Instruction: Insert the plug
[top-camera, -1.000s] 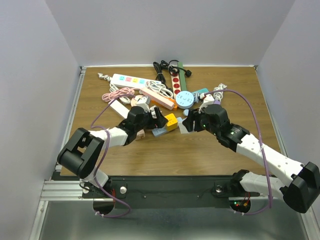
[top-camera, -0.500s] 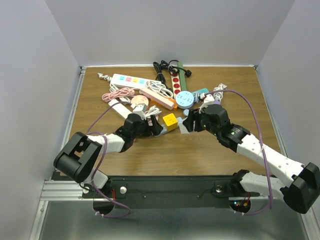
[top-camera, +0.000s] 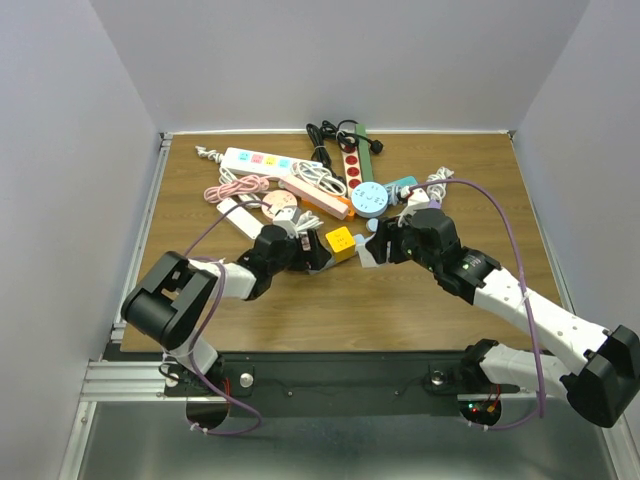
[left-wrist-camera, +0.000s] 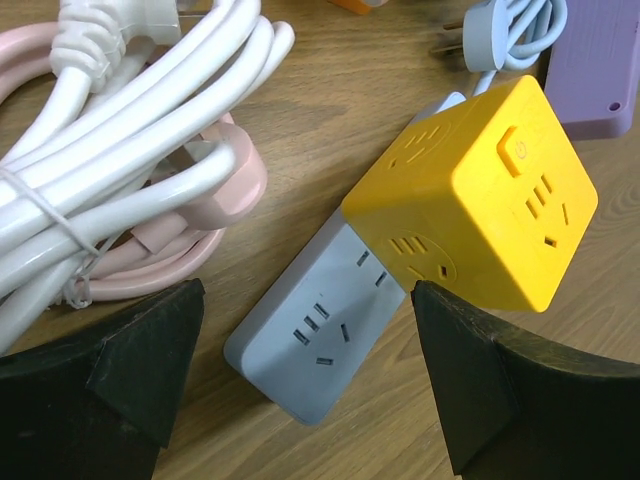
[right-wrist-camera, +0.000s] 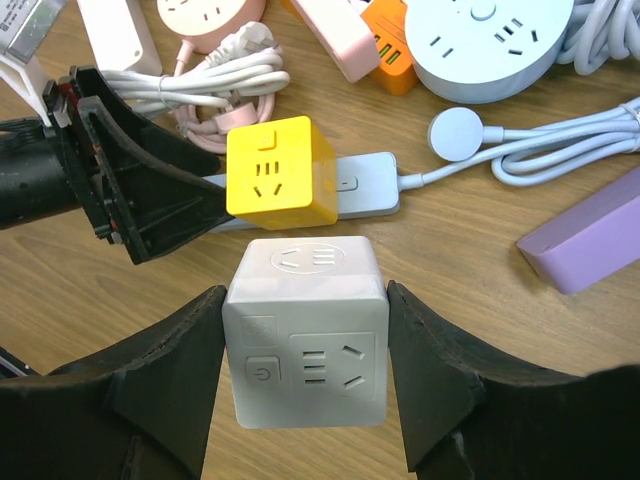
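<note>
Right gripper (right-wrist-camera: 305, 298): clenched on the white cube adaptor (right-wrist-camera: 310, 370).
Left gripper (left-wrist-camera: 305, 300): released, jaws spread to either side of the grey power strip (right-wrist-camera: 365, 195).
Task's thing: the cube sits between the right fingers; the strip's free sockets lie just ahead.
Risk: the cube's pins are hidden, and a misaligned push would likely slide the unclamped strip.
Obstruction: yellow cube (left-wrist-camera: 480, 190) fills the strip's end nearest the right gripper.
Surroundings: white cords (left-wrist-camera: 130, 120) beside the left finger; purple block (right-wrist-camera: 590, 240) to the right gripper's side.

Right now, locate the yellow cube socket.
In the top view the yellow cube socket sits on the grey power strip, between the open left gripper and the white cube in the right gripper.
</note>
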